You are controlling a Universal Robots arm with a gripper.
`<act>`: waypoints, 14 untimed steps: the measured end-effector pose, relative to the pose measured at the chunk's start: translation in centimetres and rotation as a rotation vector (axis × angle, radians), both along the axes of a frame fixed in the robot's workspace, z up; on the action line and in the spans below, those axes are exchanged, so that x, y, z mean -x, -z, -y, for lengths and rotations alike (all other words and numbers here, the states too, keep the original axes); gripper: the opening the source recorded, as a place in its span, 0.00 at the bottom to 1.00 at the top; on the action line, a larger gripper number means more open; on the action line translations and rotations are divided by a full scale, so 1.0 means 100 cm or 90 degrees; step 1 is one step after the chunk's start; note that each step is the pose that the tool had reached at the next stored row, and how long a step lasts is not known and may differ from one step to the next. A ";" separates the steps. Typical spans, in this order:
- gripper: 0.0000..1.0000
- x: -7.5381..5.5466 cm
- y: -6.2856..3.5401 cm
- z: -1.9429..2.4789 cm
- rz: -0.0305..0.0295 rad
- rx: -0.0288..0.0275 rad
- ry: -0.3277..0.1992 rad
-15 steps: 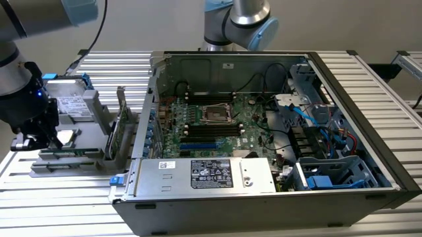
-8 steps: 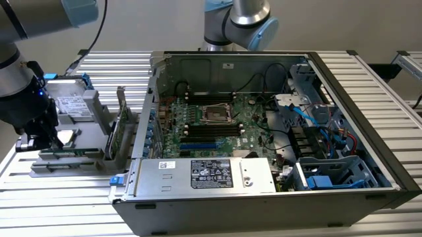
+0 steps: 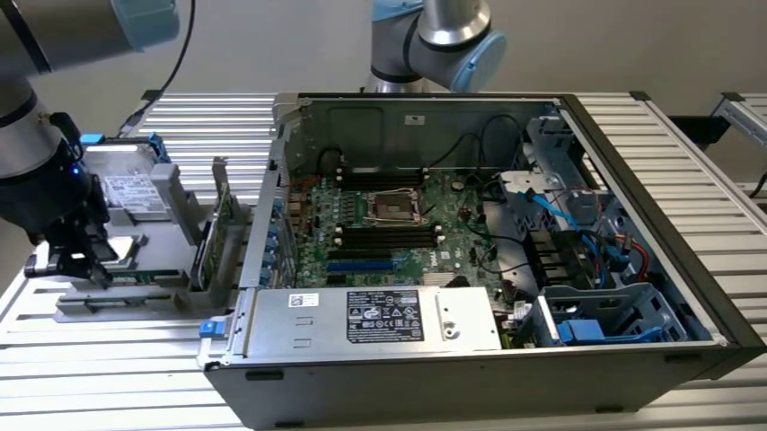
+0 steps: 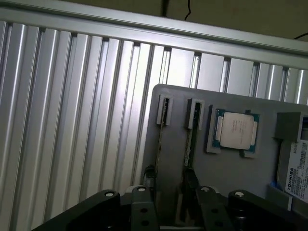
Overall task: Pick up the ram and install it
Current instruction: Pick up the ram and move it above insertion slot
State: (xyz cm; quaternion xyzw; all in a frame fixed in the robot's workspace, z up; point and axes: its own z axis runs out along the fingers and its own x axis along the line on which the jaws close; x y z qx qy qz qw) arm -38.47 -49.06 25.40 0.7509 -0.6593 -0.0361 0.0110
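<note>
Two ram sticks stand on edge in slots of the grey holder tray [image 4: 226,173]: one ram [image 4: 161,144] and a second ram [image 4: 191,142] beside it. My gripper [image 4: 169,180] hovers just over them, jaws apart, with nothing held; one dark fingertip [image 4: 190,177] lies over the second stick. In the exterior view the gripper [image 3: 74,262] hangs above the tray [image 3: 120,301] at that view's left, beside the open computer case [image 3: 671,233]. The motherboard [image 3: 396,224] shows black memory slots [image 3: 386,236].
On the tray there is also a square silver processor [image 4: 236,131], a hard drive [image 4: 297,171] and an upright green expansion card [image 3: 215,224]. The case's power supply [image 3: 372,316] and cables [image 3: 563,206] crowd its near and right sides. Ribbed metal table [image 4: 72,120] surrounds everything.
</note>
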 end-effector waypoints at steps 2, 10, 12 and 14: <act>0.36 0.000 0.0033 0.0000 0.0021 0.0001 0.000; 0.36 0.000 0.0179 0.0000 0.0042 0.0003 0.000; 0.36 0.000 0.0214 0.0000 0.0043 0.0010 0.000; 0.36 0.000 0.0248 0.0000 0.0043 0.0019 0.000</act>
